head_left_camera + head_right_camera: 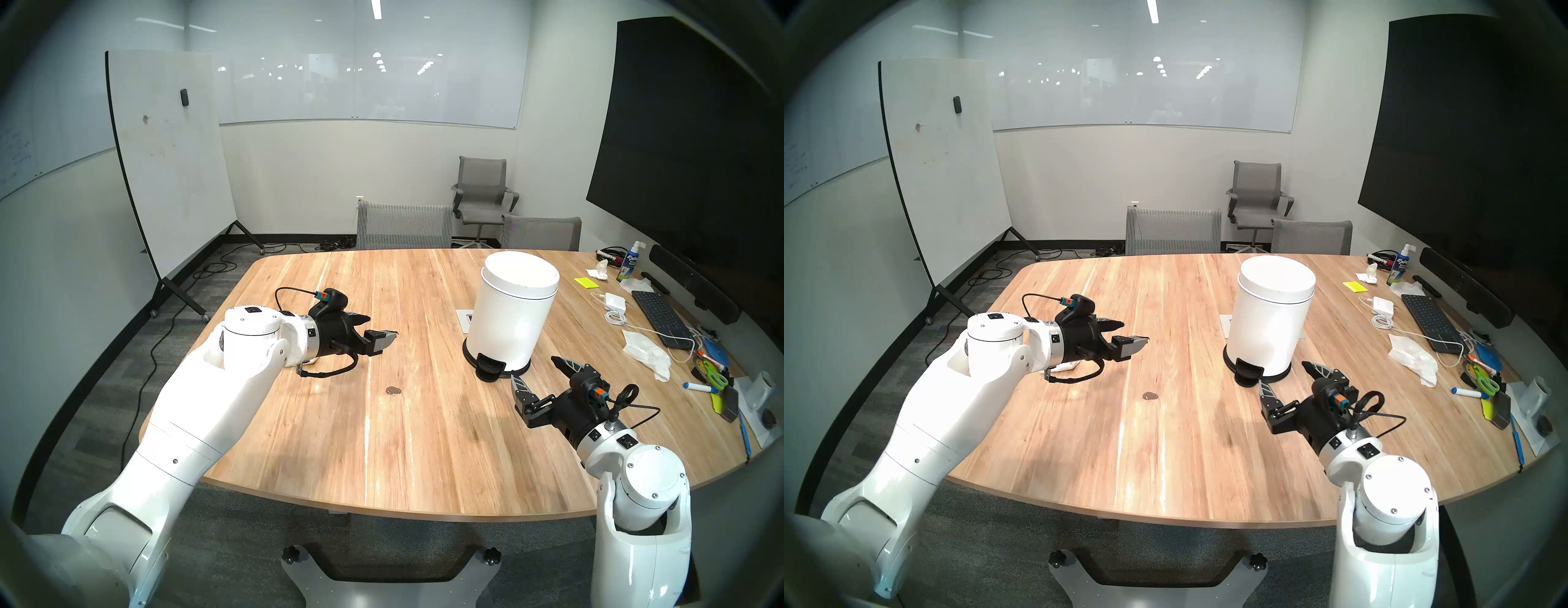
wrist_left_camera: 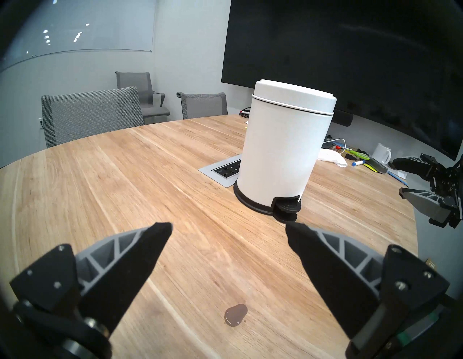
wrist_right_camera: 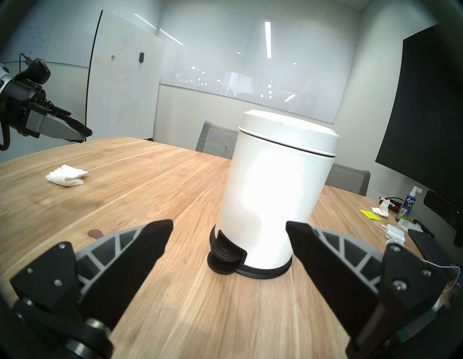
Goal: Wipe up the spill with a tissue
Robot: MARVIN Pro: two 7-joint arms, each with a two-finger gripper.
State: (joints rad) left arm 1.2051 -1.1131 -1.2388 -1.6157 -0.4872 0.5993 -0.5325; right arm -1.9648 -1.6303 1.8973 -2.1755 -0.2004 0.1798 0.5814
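Brown and untouched, the spill (image 1: 393,390) lay at five o'clock from the wide-jawed, empty left gripper (image 1: 379,327), so fetching the crumpled tissue (image 3: 66,175) seemingly came next, right gripper (image 1: 535,373) likewise agape.

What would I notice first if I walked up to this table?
Probably the tall white pedal bin standing on the wooden table, right of the middle. Then the two robot arms hovering over the table, the left pincer and the right pincer both open and empty. Between them sits a small brown spill, with a crumpled tissue lying further left.
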